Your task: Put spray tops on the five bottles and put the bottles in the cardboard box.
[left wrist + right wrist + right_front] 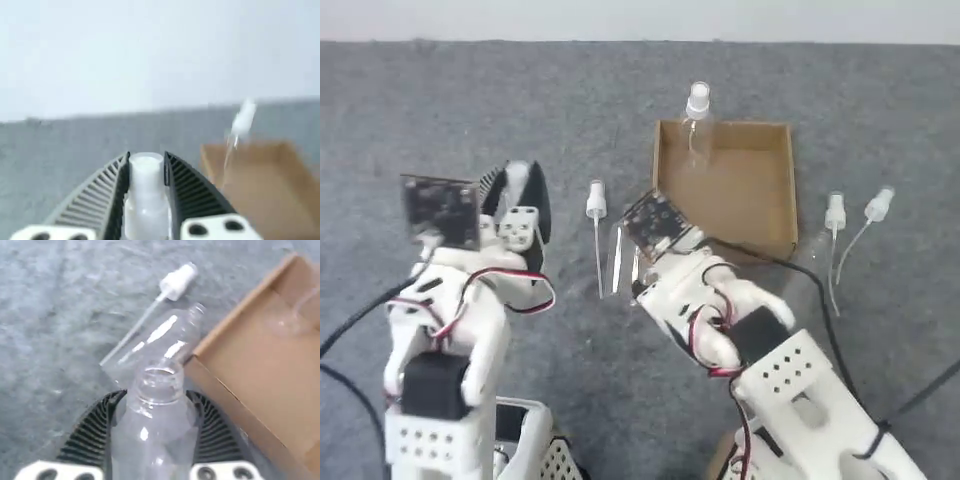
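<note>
My left gripper (519, 188) (146, 159) is raised above the carpet, shut on a white spray top (145, 185). My right gripper (626, 264) (156, 396) is shut on a clear open-necked bottle (156, 410), just left of the cardboard box (760, 190) (265, 375). A second clear bottle (157, 342) lies on the carpet just beyond the held one. Beside it lies a loose spray top (596, 200) (177, 276) with its long tube. A capped bottle (697, 118) (241, 125) stands in the box's far left corner.
Two more spray tops (835, 212) (878, 203) with tubes lie right of the box, near what looks like another clear bottle (808, 262). Grey carpet (470, 110) covers the table. Cables run from both arm bases.
</note>
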